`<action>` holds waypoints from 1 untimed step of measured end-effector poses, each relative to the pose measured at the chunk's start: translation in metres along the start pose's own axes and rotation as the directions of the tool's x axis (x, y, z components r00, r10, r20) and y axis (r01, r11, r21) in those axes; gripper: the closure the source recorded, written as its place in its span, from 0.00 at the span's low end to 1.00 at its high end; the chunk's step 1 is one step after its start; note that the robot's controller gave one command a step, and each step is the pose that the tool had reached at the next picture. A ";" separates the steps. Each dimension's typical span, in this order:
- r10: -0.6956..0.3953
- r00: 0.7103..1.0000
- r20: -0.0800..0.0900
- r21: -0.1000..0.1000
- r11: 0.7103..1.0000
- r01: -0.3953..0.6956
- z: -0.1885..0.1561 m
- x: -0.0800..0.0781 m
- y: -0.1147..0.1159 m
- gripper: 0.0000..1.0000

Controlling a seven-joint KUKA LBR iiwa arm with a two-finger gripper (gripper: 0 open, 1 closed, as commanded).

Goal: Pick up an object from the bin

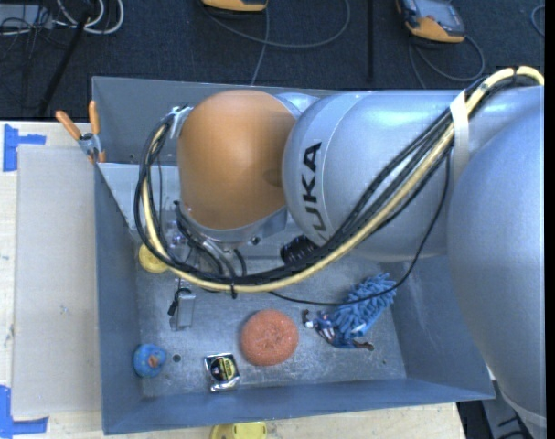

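Under the orange wrist cover (pixel 231 158), toward the left side of the grey metal bin (pixel 259 401), the gripper (pixel 180 307) hangs low over the floor. A narrow grey part of it shows below the loop of black and yellow cables (pixel 145 208). Whether it is spread or closed cannot be told from this angle, and nothing can be seen held in it. The thing nearest to it is a yellow object (pixel 151 262), which lies just up and to the left of the gripper, close to the left wall and half hidden by the cables; I cannot tell whether the two touch. The gripper itself seems to stand over bare floor. Toward the near left corner, apart from the gripper, lies a small blue ball (pixel 149 360) with an orange spot on top. Right of the ball, near the front wall, sits a small silvery item with a black and yellow face (pixel 221 369). Just beside that, up and to the right, rests a round orange-red disc (pixel 269 337) with a rough surface. Farther right, under the big silver arm (pixel 396 163), lies a blue frilly object (pixel 361 305) with a dark end pointing toward the disc.
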State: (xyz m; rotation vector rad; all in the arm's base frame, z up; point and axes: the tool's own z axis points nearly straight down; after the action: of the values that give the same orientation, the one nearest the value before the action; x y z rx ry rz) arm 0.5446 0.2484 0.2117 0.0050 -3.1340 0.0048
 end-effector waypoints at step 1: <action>0.005 1.000 0.007 -0.003 1.000 -0.005 -0.005 -0.002 -0.001 0.00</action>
State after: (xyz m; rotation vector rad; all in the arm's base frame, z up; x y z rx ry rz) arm 0.5462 0.2476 0.2168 -0.0029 -3.1407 0.0003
